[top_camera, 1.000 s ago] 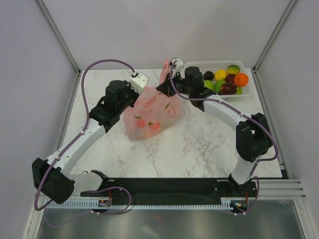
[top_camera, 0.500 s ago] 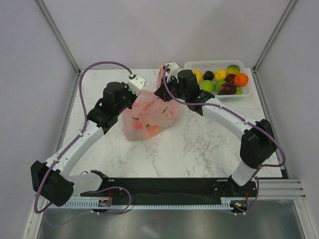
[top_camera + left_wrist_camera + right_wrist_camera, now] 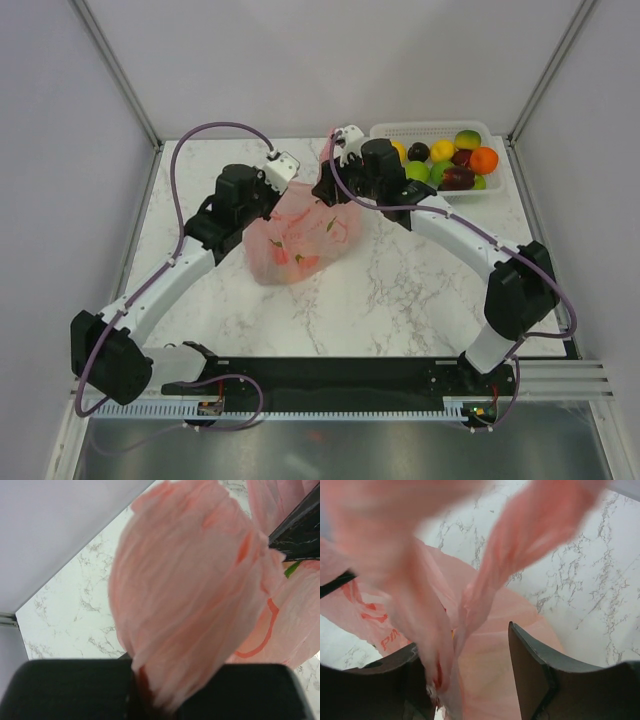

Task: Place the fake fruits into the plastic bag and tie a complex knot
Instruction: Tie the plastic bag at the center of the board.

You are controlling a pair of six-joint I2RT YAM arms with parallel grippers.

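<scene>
The pink plastic bag (image 3: 300,235) sits on the marble table between both arms, its handles pulled up. My left gripper (image 3: 284,192) is shut on one bunched pink handle (image 3: 190,595), which fills the left wrist view and runs down between the jaws (image 3: 150,700). My right gripper (image 3: 326,181) is open above the bag's far side; a loose handle strip (image 3: 490,580) hangs between its fingers (image 3: 465,645), close to the left one. The fake fruits (image 3: 452,160) lie in the white basket. No knot shows. Whether fruit is inside the bag I cannot tell.
The white lattice basket (image 3: 430,129) stands at the back right corner, just right of my right wrist. Grey walls enclose the table on three sides. Bare marble (image 3: 400,290) lies in front of the bag.
My right gripper was shut on the bag's handle and has opened; the handle now hangs loose between its fingers. The bag top has shifted slightly. The left gripper kept its grip.
</scene>
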